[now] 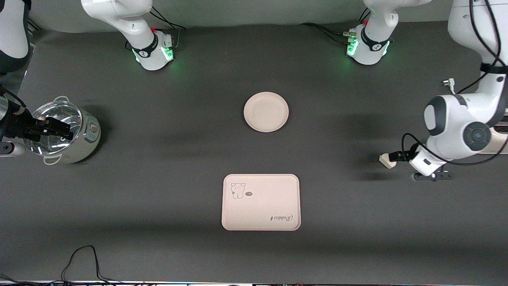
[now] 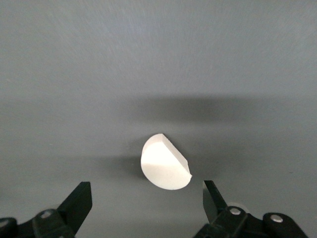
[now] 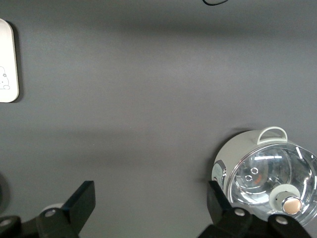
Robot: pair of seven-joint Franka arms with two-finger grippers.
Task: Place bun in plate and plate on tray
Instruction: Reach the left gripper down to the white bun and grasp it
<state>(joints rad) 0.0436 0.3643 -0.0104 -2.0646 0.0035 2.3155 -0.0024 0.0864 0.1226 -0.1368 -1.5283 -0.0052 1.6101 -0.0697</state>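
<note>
Taking the tray (image 1: 260, 202) as my landmark, it is the thing nearest the front camera on the table (image 1: 158, 159), lying flat with its bear drawing at one corner and the script at the corner diagonal to it. The plate (image 1: 266, 111) sits farther from the front camera than the tray, well apart from it, upright and with nothing on it.

From the tray toward the left arm's end of the table I see the bun (image 1: 387, 161) as a small pale lump at the tip of the left gripper (image 1: 391, 158). The front view hides how the fingers stand; my left wrist view settles it: the bun (image 2: 165, 162) lies on the cloth with its flat-cut face turned up at a slant, and the left gripper (image 2: 147, 201) hangs over it with jaws spread wide, touching nothing.

From the tray toward the right arm's end stands a pot with a glass lid (image 1: 63, 133). The right gripper (image 1: 59, 128) hangs high above the table beside it. My right wrist view shows the right gripper (image 3: 150, 207) spread wide and holding nothing, the pot (image 3: 267, 176) beside one finger, and an edge of the tray (image 3: 7, 62).
</note>
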